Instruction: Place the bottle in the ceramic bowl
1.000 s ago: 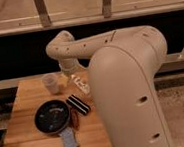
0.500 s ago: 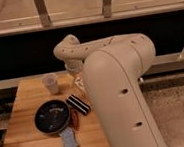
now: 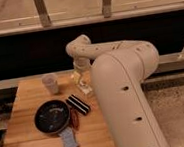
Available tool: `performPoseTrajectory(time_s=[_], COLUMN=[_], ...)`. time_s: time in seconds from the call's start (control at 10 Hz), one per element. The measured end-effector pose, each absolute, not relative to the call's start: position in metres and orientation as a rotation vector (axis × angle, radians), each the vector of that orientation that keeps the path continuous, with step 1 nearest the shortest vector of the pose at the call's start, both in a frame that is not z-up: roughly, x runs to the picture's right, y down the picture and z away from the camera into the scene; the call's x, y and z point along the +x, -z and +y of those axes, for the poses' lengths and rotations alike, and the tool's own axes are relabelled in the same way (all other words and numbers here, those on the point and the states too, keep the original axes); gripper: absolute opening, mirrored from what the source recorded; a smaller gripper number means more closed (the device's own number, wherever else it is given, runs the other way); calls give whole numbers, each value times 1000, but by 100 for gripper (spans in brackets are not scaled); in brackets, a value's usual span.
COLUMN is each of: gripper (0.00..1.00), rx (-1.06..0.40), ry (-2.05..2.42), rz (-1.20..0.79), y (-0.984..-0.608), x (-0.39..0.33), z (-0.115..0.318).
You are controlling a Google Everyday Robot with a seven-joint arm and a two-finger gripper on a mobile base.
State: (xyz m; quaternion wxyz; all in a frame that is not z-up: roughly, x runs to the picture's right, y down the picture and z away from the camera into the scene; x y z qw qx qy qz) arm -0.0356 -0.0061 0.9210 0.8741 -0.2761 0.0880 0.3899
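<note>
A wooden table (image 3: 23,96) fills the lower left, seen from above and slightly behind the robot. A dark wall with a pale ledge runs across the back.

Near the table's far edge, left of centre, a translucent cup (image 3: 50,83) stands upright. Nearer the camera sits the bowl (image 3: 41,120), round, shallow and glossy black, with faint light marks inside and nothing in it. Just right of the bowl, touching or nearly touching its rim, lies a slim reddish-brown object (image 3: 74,119). In front of that, close to the table's near edge, lies a blue-grey pad (image 3: 68,140).

Right of the bowl and a little farther back, a black-and-white striped block (image 3: 78,104) lies flat at an angle.

Above the block, toward the table's far right, the gripper (image 3: 81,81) points downward. Below its tip, on the table, is the bottle (image 3: 86,89), small, whitish and tilted. It is to the right of the cup and well apart from the bowl, beyond the block. I cannot tell whether the gripper is open or closed, or whether it holds the bottle or only meets it.

The white arm (image 3: 122,84) rises from the lower right, large and close to the camera, bends at an elbow near the dark wall, then drops to the gripper. It hides the table's right edge. Speckled grey floor (image 3: 180,107) lies to the right.
</note>
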Motion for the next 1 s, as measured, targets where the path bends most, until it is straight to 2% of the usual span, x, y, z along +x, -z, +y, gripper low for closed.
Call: performPoseTrajectory(time_s=[0.7,0.8,1.0], gripper=[79,73,53], rx=[-742,-754,-765], ry=[-791,-774,-745], rz=[191,215,251], y=[-963,-967,-967], x=[-74,-78,-82], z=[44,50,56])
